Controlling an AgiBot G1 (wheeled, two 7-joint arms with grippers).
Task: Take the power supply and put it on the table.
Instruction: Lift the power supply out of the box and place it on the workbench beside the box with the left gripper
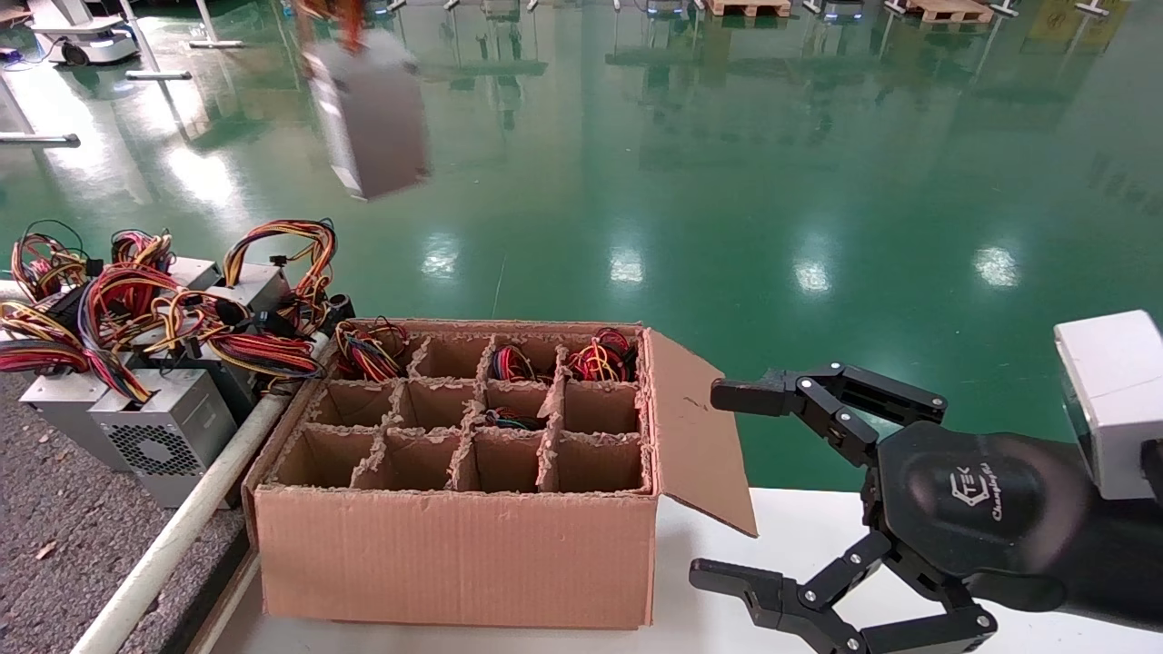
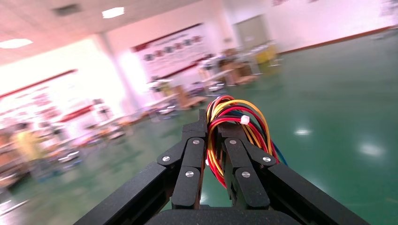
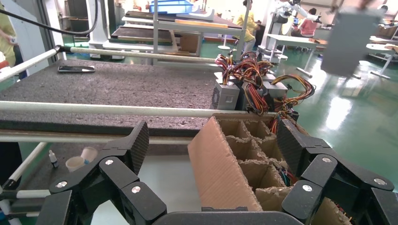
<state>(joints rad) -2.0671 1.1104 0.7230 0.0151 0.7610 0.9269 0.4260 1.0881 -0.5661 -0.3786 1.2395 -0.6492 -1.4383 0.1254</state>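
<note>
Green floor lies under the power supply hanging by wires clenched in your left gripper; table sits at seven o'clock, right gripper spread wide, holding nothing.

This is a large factory hall: a glossy green floor, wooden pallets far away, rows of work tables with workers, and wall posters.

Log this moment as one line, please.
left gripper: shut on power supply wires, lifted above box | right gripper: open beside box, idle | table: placement pending
</note>
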